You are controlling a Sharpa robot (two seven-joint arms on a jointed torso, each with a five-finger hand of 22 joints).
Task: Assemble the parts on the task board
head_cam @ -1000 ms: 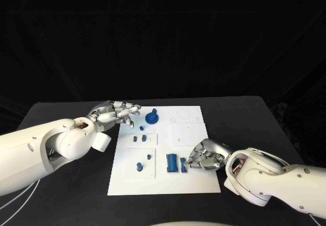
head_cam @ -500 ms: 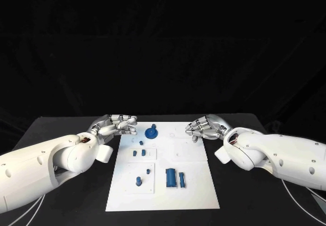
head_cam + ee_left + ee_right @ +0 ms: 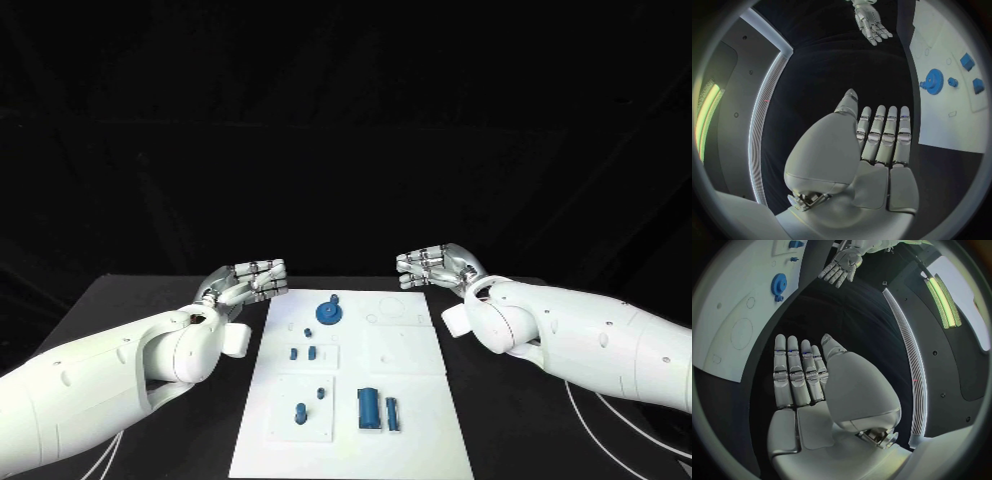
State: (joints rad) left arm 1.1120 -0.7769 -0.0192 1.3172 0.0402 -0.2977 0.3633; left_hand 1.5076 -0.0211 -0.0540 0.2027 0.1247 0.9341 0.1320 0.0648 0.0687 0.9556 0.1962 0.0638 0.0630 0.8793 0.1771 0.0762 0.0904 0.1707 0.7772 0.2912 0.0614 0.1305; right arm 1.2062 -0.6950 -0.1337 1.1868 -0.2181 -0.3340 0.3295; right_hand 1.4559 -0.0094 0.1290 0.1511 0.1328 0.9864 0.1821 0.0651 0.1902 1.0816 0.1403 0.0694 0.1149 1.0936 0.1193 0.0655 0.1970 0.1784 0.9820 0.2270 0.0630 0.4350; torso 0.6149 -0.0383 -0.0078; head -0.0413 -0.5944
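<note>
the black table (image 3: 534,440) carries the white task board (image 3: 426,420) at its middle. blue parts lie on it: two cylinders near, small pegs (image 3: 302,352) midway, a gear (image 3: 332,315) far. beyond its far corners, the left hand (image 3: 248,279) and right hand (image 3: 437,266) hover flat, fingers straight and side by side, holding nothing.

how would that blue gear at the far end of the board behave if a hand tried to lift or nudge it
The blue gear looks small, rigid and probably light, like moulded plastic. Lying flat on the task board, it seems unlikely to tip, though on edge it might roll. Its low profile could make pinching awkward, and the smooth board may let it slide. Both the left hand and right hand hold nothing.
</note>
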